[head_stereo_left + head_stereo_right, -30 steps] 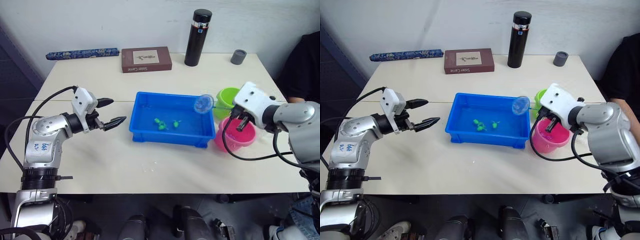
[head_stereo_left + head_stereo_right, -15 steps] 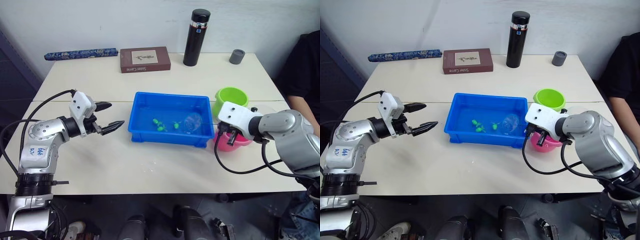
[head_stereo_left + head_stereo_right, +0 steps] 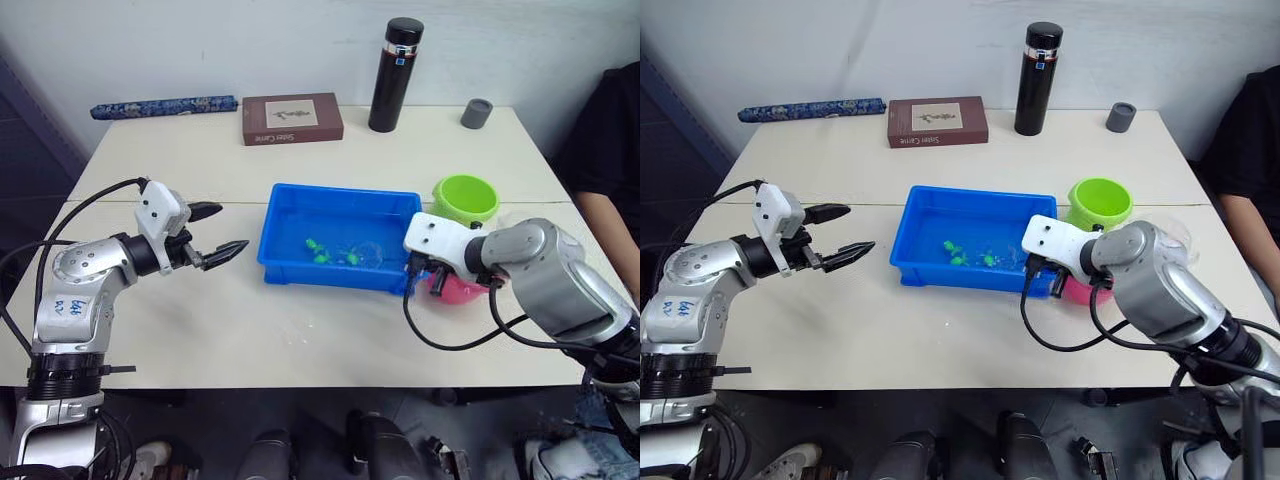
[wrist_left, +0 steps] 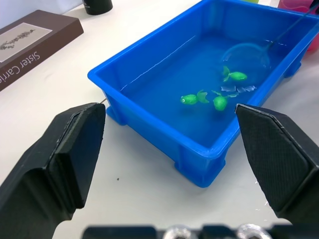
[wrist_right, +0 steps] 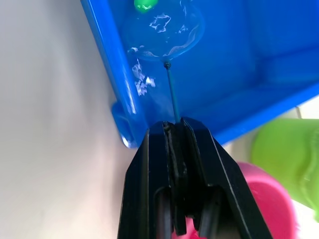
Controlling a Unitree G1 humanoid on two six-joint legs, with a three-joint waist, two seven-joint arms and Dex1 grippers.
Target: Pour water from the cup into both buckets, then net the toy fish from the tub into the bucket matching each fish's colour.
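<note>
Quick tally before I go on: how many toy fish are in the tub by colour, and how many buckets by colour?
Green fish in the tub: 3
Pink fish in the tub: 0
Lime green bucket: 1
Pink bucket: 1
Total: 5, with the net dipped in the water beside the fish.
</note>
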